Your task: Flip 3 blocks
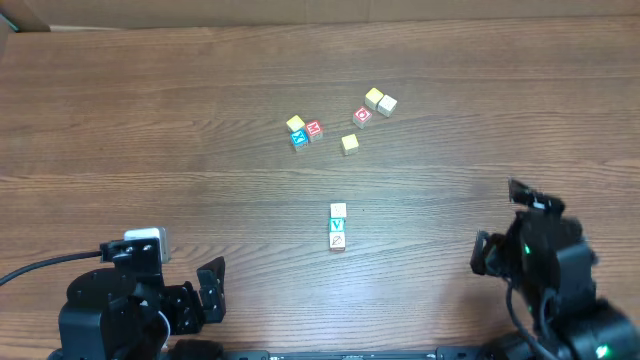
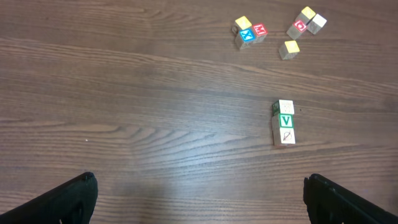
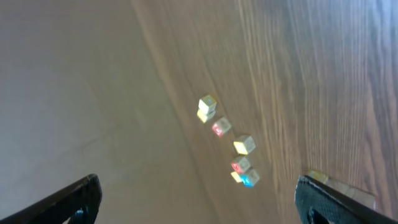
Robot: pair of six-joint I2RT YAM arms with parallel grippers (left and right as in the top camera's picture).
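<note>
Overhead: wood-grain table (image 1: 150, 120), blocks (image 1: 338, 226) in a row; left gripper (image 2: 202, 199), right gripper (image 3: 199, 202) wide, empty.

Left pincer (image 2: 200, 203) spread wide, empty; right pincer (image 3: 198, 200) likewise, seemingly angled sideways

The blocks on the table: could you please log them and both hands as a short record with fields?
blocks: three, touching, in one short row mid-table
row faces: faint pale mark, green V, red-brown mark
left cluster: three cubes, beyond the row
right cluster: three cubes, beyond the row
lone yellow-topped cube: between the clusters
left hand: open, empty, short of the row
right hand: open, empty
table: wood grain
</note>
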